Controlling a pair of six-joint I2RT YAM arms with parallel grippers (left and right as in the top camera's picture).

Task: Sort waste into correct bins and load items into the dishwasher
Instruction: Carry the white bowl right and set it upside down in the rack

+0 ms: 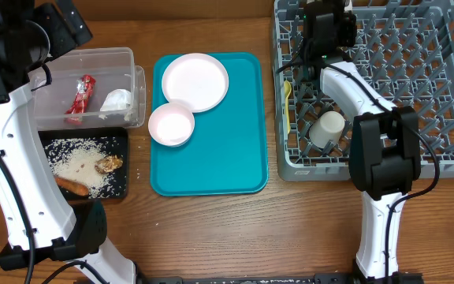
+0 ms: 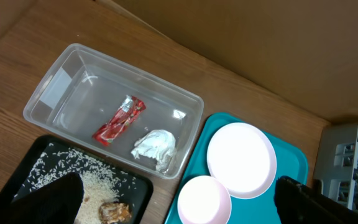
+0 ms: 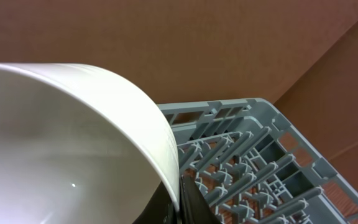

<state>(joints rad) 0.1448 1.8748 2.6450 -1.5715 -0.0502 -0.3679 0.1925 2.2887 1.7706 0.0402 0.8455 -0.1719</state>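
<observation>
Within right gripper (image 3: pixel 180 202), white bowl (image 3: pixel 61 143)

Counted are: plate (image 1: pixel 195 81) x1, bowl (image 1: pixel 171 125) (image 3: pixel 67 137) x2, cup (image 1: pixel 329 126) x1, spoon (image 1: pixel 288 102) x1, wrapper (image 1: pixel 80 95) x1, napkin (image 1: pixel 117 100) x1, carrot (image 1: pixel 72 186) x1, brown food pc (image 1: pixel 109 164) x1, clear tub (image 1: pixel 93 52) x1, black tray (image 1: pixel 120 138) x1, teal tray (image 1: pixel 227 150) x1, rack (image 1: pixel 416 63) x1.

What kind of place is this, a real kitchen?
Probably not: it looks like a robot test bench staged for dish clearing. A grey dish rack stands on a wooden table, a wrapper lies in a clear tub, rice on a black tray, and plain cardboard forms the backdrop.
</observation>
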